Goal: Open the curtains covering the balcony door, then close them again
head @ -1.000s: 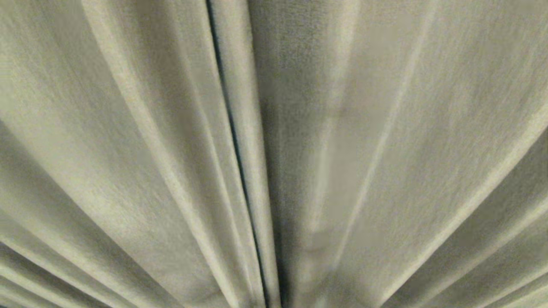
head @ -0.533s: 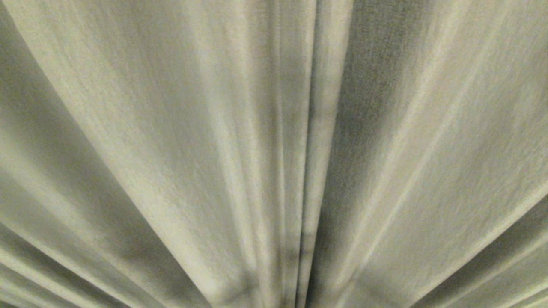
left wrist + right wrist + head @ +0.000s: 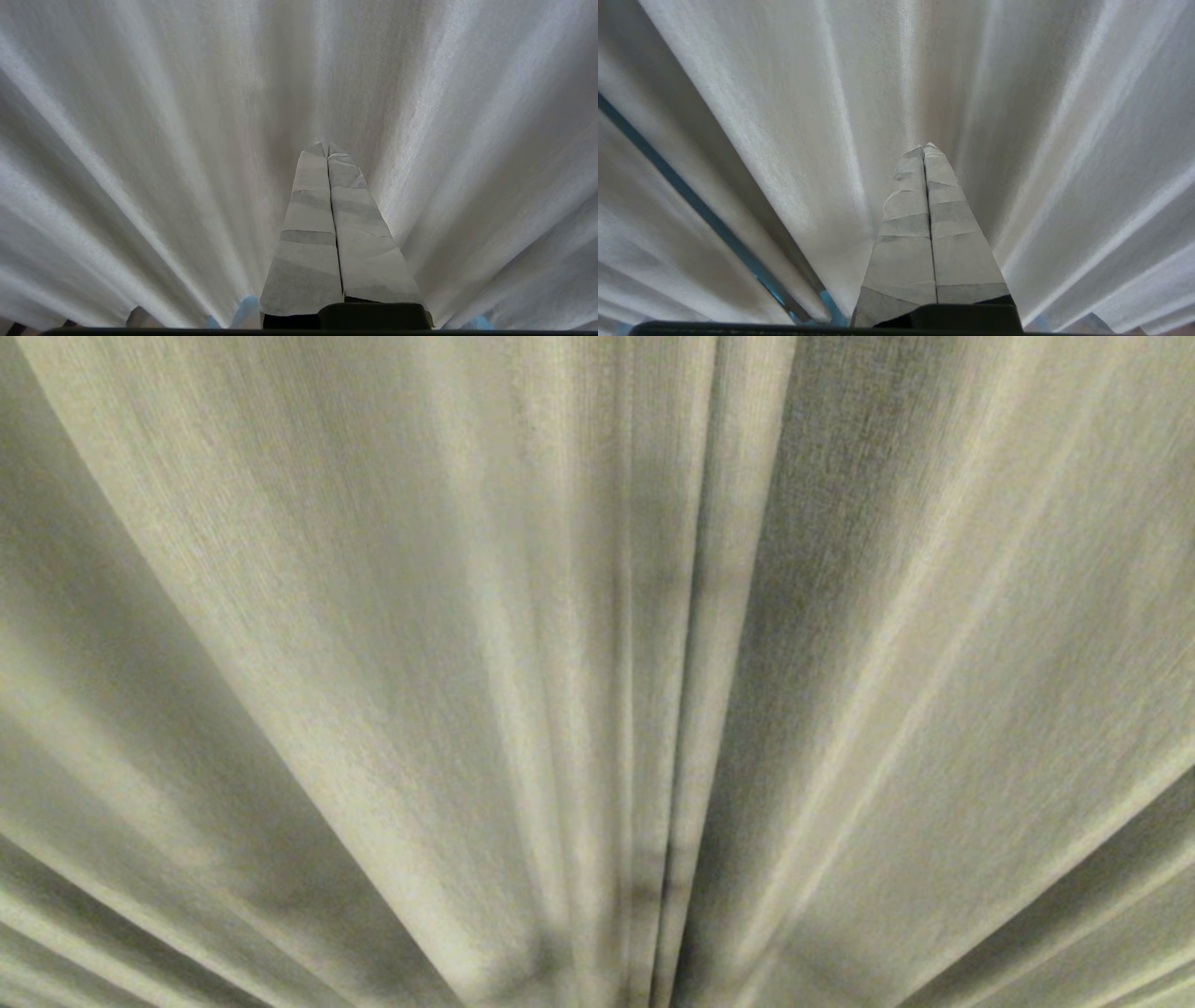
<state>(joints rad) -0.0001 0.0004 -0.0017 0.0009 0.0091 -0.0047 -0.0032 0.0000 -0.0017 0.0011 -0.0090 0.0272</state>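
1. Three views all face the curtains (image 3: pixel 392 644). The head view is filled edge to edge by thick beige-grey pleated fabric. A dark narrow seam (image 3: pixel 686 728) runs down the cloth, where two folds meet. Neither gripper shows in this view.
2. The left wrist view shows the left gripper (image 3: pixel 326 148) with its tape-wrapped fingers (image 3: pixel 308 224) pressed flat together, holding nothing. Its tip points at the curtains and sits very near a pleat; contact cannot be told. Pale folds fan out around the fingers on every side.
3. The right wrist view shows the right gripper (image 3: pixel 923 148), its taped fingers (image 3: pixel 955 238) likewise closed against each other and empty, tip close to the curtains. Well to one side of those fingers, a slim blue-tinted gap (image 3: pixel 691 196) opens between two folds.
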